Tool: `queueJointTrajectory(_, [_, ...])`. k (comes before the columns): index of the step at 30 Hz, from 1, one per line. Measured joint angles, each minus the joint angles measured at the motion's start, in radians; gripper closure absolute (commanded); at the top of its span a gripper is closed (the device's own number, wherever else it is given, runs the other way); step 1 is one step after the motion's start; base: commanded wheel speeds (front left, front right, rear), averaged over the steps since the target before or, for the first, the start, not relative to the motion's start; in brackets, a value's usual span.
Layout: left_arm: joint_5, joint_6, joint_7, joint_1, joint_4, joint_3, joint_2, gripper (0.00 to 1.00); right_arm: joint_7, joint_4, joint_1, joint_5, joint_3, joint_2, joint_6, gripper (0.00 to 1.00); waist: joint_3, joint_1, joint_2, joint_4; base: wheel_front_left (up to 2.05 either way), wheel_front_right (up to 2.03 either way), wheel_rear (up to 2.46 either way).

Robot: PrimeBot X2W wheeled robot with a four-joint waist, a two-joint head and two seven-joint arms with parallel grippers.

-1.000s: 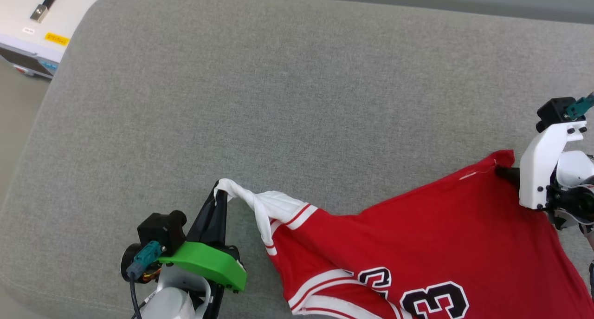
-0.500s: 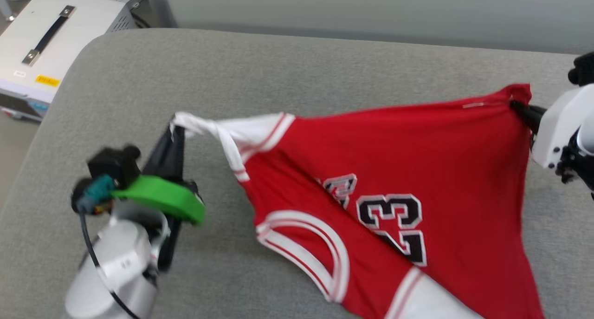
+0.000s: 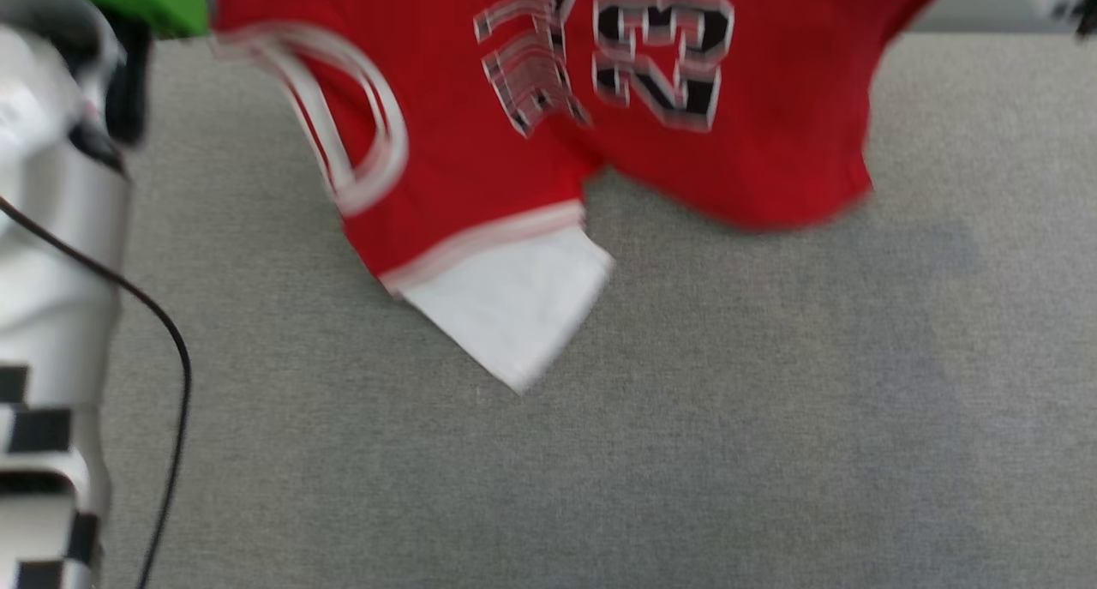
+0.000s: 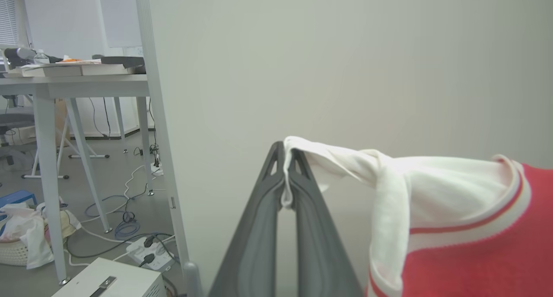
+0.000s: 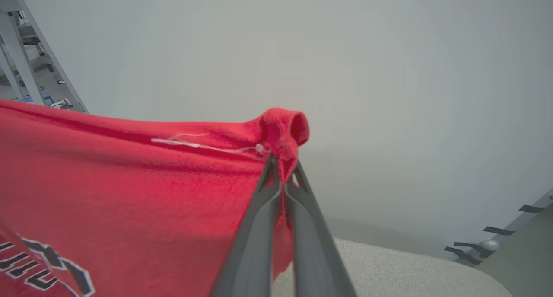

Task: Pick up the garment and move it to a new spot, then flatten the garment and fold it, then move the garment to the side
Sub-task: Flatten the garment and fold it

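The garment [image 3: 480, 160], a red T-shirt with white sleeves and a black number print, hangs in the air above the grey cushion [image 3: 686, 400], blurred in the head view. In the left wrist view my left gripper [image 4: 287, 176] is shut on the tip of a white sleeve [image 4: 345, 163]. In the right wrist view my right gripper [image 5: 281, 167] is shut on a bunched red corner of the garment [image 5: 129, 180], which stretches away to the left. The other white sleeve [image 3: 514, 306] dangles lowest. My pale left forearm [image 3: 51, 229] stands at the left edge.
A plain pale wall [image 4: 345, 63] is behind both grippers. A desk [image 4: 73, 78] with cables on the floor beneath it, a white box [image 4: 108, 282] and a basket of cloth [image 4: 21, 241] are off to the left.
Both grippers have lifted the garment off the cushion, from lying stretched out to hanging high. The head camera has tilted down, so the whole picture has shifted.
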Motion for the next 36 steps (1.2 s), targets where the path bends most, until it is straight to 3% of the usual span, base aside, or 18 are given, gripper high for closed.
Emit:
queueJointTrajectory(9, [0.038, 0.003, -0.016, -0.391, 0.138, 0.008, 0.049, 1.0, -0.127, 0.109, -0.345, -0.122, -0.049, 0.059, 0.001, 1.0, 0.155, 0.0, 0.0, -0.038, 0.0, 0.0, 0.0])
queueJointTrajectory(17, [0.05, -0.011, -0.044, -0.531, 0.284, -0.003, 0.032, 1.0, -0.2, 0.253, -0.468, -0.15, -0.057, 0.084, 0.001, 1.0, 0.296, 0.0001, 0.0, -0.058, 0.0, 0.0, 0.0])
queueJointTrajectory(27, [0.001, -0.066, -0.093, -0.515, 0.44, 0.007, -0.021, 1.0, -0.258, 0.388, -0.456, -0.106, 0.027, 0.093, 0.001, 1.0, 0.415, 0.0001, 0.0, -0.052, 0.0, 0.0, 0.0])
queueJointTrajectory(36, [-0.065, -0.114, -0.114, -0.246, 0.469, 0.015, -0.062, 1.0, -0.304, 0.396, -0.197, 0.025, 0.156, 0.069, 0.001, 1.0, 0.357, 0.0, 0.0, -0.032, 0.0, 0.0, 0.0])
